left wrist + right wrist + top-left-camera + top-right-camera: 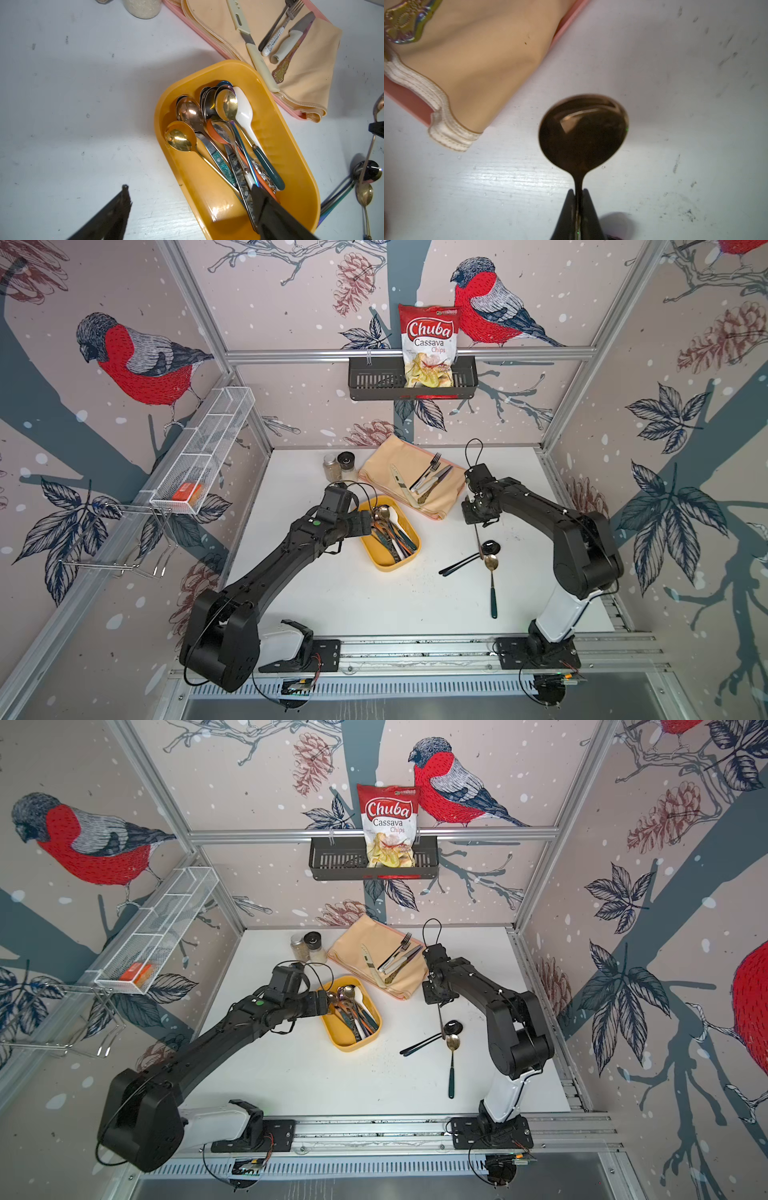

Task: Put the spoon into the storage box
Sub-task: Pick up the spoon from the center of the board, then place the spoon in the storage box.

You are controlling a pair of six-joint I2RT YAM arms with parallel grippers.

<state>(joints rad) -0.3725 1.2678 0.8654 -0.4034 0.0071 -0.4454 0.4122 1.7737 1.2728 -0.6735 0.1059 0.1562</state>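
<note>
The storage box [409, 561] is a shallow yellow tray mid-table, also in the other top view [345, 1043], with several spoons piled inside. My left gripper [366, 522] hovers open at its far-left side. In the left wrist view one finger [274, 216] is over the cutlery handles and the other [116, 214] is over bare table, with nothing between them. To the right of the box, my right gripper [476, 517] is shut on a dark spoon [583, 133] at its neck, above the table. The spoon's handle [479, 538] slants down.
A black spoon [490, 548] and a gold spoon with a green handle [492, 576] lie on the table under the right arm. A peach cloth [386, 466] with knives and a fork sits behind the box, with two shakers [338, 466] to its left. A black basket [374, 381] hangs on the back wall and a white mesh basket [208, 439] on the left wall.
</note>
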